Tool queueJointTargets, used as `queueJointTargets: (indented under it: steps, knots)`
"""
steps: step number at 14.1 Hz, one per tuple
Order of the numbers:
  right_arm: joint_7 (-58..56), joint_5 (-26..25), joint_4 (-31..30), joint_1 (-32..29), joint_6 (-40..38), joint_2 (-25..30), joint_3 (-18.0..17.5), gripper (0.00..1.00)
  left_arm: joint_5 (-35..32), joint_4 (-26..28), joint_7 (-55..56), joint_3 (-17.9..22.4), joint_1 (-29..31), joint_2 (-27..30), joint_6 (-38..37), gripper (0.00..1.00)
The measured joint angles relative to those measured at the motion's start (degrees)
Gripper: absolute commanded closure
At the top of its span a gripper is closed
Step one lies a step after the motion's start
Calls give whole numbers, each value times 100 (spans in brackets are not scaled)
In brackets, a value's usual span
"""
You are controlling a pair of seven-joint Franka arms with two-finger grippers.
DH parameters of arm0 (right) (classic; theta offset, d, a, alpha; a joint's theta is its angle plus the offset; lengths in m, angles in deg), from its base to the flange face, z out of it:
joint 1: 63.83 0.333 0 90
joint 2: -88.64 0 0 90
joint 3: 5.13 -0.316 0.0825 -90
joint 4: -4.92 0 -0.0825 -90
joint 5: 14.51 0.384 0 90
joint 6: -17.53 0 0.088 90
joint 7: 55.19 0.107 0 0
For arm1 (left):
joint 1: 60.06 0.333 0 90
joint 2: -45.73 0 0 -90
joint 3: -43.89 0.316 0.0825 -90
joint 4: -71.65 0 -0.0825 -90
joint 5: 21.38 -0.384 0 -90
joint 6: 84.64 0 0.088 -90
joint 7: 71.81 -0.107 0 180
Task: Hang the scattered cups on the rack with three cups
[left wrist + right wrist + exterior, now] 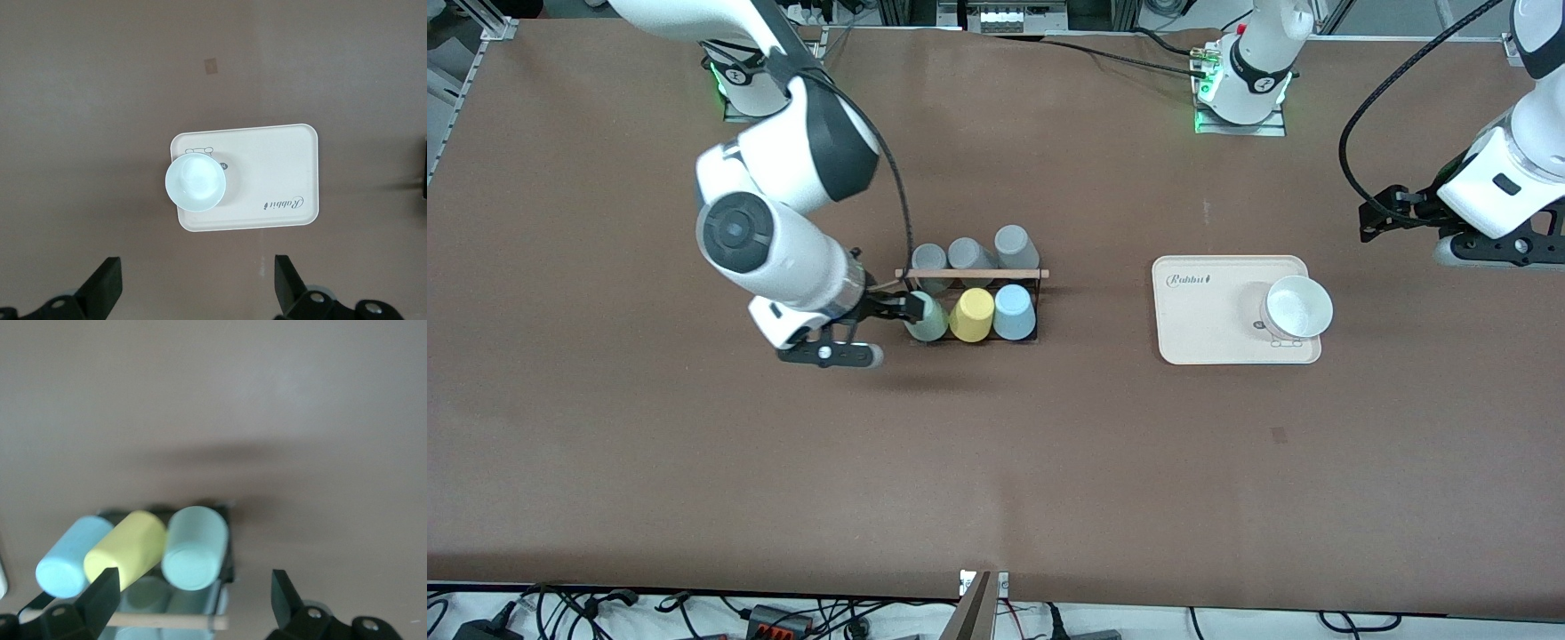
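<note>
The black wire rack (pixel 1039 307) with a wooden rod (pixel 971 274) across its top stands mid-table. The mint green cup (pixel 928 322), a yellow cup (pixel 971 315) and the sky blue cup (pixel 1015 312) hang tilted on its nearer pegs. Three grey cups (pixel 966 254) sit on the farther pegs. My right gripper (pixel 913 307) is open at the rack's end, next to the mint cup. In the right wrist view the mint cup (pixel 195 547) lies just ahead of the open gripper (pixel 193 593), beside the yellow cup (pixel 127 550) and blue cup (pixel 70 557). My left gripper (pixel 1371 222) is open and empty, waiting.
A cream tray (pixel 1200 324) with a white bowl (pixel 1299 307) on it lies toward the left arm's end of the table. The left wrist view shows the tray (pixel 267 167) and bowl (pixel 195 181) ahead of the left gripper (pixel 197 290).
</note>
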Motion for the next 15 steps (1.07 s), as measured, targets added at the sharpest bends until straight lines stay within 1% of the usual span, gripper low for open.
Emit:
queueJointTargets:
  steps: [2, 5, 7, 12, 15]
  knots:
    - [-165, -286, 6, -134, -77, 291, 139, 0, 0, -2, 0, 0, 0, 0, 0, 0]
    - [-618, -362, 7, -504, -581, 600, 258, 0, 0, -3, 0, 1, -1, 0, 0, 0]
    - [-1042, -369, 29, -877, -732, 708, 292, 0, 0, -4, 0, 1, -2, 0, -1, 0]
    - [-2133, -424, 82, -1925, -831, 873, 338, 0, 0, -5, 0, 2, -3, 0, -25, 0]
    - [-2880, -423, 94, -2575, -862, 1108, 330, 0, 0, -6, 0, 2, -4, 0, -34, 0]
